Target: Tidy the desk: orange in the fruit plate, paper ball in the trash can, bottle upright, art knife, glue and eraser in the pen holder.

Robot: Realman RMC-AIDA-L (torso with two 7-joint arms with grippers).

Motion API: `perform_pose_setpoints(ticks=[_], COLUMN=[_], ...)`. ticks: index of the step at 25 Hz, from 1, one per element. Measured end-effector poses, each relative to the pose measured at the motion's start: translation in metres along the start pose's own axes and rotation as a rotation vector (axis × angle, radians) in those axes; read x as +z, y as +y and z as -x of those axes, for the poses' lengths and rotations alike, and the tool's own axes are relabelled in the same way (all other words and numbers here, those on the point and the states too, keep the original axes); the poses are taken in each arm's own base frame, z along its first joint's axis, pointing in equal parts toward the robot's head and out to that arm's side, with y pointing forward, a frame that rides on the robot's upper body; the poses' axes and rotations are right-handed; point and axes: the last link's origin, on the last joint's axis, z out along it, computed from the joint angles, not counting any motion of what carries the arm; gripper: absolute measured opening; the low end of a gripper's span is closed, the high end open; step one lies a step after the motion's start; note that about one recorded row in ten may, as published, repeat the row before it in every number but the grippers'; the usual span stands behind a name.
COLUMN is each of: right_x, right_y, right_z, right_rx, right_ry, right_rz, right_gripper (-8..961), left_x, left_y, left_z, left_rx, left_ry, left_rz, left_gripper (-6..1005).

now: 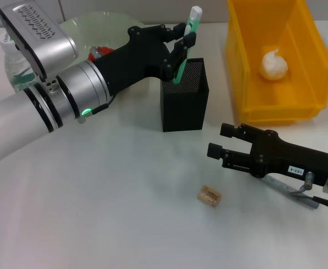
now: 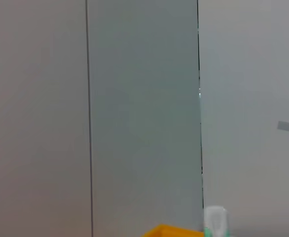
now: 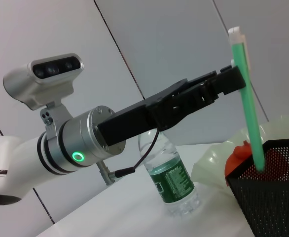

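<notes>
My left gripper point(image 1: 182, 46) is shut on the green art knife point(image 1: 186, 42), which stands upright with its lower end inside the black mesh pen holder point(image 1: 184, 98). The right wrist view shows the same art knife point(image 3: 248, 108) dipping into the pen holder point(image 3: 275, 197). The eraser point(image 1: 209, 195) lies on the table in front of the holder. My right gripper point(image 1: 220, 140) hovers open just right of it, holding nothing. The paper ball point(image 1: 273, 64) lies in the yellow trash can point(image 1: 239, 67). The bottle point(image 3: 171, 182) stands upright. The orange point(image 3: 239, 153) sits in the pale green fruit plate point(image 3: 211, 165). The glue lies partly hidden under my right gripper.
The left arm reaches across from the left and covers much of the fruit plate point(image 1: 91, 28) and the bottle point(image 1: 15, 64) in the head view. The left wrist view shows only wall panels, the trash can's rim point(image 2: 171, 231) and the knife's white cap point(image 2: 215, 221).
</notes>
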Motion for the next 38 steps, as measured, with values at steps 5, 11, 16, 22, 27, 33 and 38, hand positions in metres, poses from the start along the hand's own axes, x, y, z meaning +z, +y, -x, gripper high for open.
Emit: perform_pose_setpoints(ticks=[5, 11, 16, 22, 27, 33, 38], right_x=[0.0, 0.0, 0.0, -0.001, -0.001, -0.002, -0.014], right_y=[0.0, 0.0, 0.0, 0.0, 0.0, -0.001, 0.004], right_z=[0.0, 0.0, 0.0, -0.001, 0.0, 0.013, 0.07], right_rx=[0.0, 0.0, 0.001, 0.003, 0.002, -0.018, -0.063], right_ry=[0.0, 0.0, 0.0, -0.001, -0.002, -0.015, -0.032], right_rz=[0.0, -0.001, -0.002, -0.005, -0.001, 0.02, 0.13], right_gripper=[790, 790, 790, 790, 790, 789, 789], left_x=[-0.001, -0.002, -0.009, -0.028, -0.06, -0.115, -0.152], left_y=[-0.001, -0.003, 0.007, 0.018, 0.024, 0.026, 0.026], left_z=[0.001, 0.001, -0.011, -0.038, -0.05, -0.023, -0.008], left_rx=[-0.007, -0.018, -0.06, -0.157, -0.154, -0.154, -0.212], left_ry=[-0.001, 0.002, 0.091, 0.223, 0.247, 0.07, 0.076], left_rz=[-0.01, -0.019, 0.056, 0.232, 0.424, 0.524, 0.421], left_gripper=[203, 342, 463, 464, 577, 646, 687])
